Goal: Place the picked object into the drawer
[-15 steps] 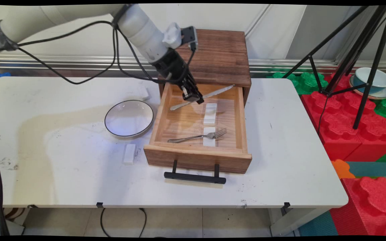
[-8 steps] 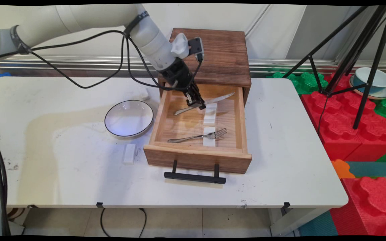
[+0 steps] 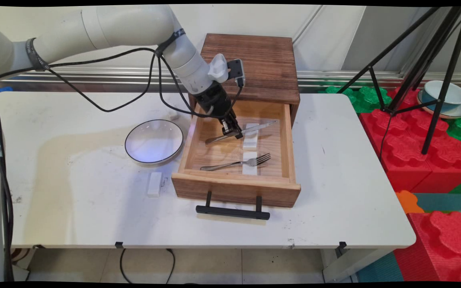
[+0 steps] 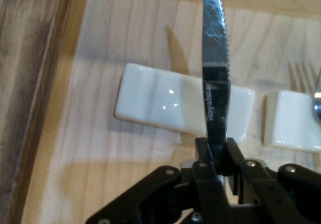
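on the white table (image 3: pixel 334 192) a wooden drawer (image 3: pixel 236 188) stands pulled open. inside it the gripper (image 3: pixel 232 133) is clamped on a knife (image 3: pixel 254 129), blade over a white rest (image 4: pixel 155 101). a fork (image 3: pixel 238 162) lies nearer the front, on a second rest (image 3: pixel 249 168). a bowl (image 3: pixel 154 141) sits left.

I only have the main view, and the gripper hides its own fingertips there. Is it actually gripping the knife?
Observer: Yes. In the hand view the gripper is shut on the knife, pinching the flat blade.
Operator: Which way does the blade run?
Observer: Straight away from the gripper, crossing the white rest.
Operator: Touching the rest?
Observer: Cannot tell; its serrated edge faces the second rest.
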Controlling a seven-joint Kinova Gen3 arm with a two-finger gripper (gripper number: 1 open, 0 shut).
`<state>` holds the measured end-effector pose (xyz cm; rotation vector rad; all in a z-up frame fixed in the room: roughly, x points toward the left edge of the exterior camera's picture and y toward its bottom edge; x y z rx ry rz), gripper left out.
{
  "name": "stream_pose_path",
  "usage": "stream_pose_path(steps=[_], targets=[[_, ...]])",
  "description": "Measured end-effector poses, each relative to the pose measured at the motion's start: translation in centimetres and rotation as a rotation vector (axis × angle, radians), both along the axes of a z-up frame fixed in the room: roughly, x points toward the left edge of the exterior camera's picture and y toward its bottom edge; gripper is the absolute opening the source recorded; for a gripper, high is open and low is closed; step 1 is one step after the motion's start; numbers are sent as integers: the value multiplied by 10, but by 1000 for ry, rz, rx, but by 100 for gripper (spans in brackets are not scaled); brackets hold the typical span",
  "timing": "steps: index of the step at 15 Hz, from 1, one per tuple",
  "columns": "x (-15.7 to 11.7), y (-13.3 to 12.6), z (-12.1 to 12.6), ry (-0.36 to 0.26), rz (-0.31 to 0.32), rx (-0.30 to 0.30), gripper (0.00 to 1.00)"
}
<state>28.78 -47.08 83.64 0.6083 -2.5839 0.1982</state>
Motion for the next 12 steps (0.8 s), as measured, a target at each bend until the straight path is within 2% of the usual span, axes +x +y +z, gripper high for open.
stream_pose_path(steps=[5,6,12], targets=[[2,-5,-9,-10,5,2,0],[2,-6,-10,-10,6,2,100],[3,-10,-8,-3,24,-16,100]])
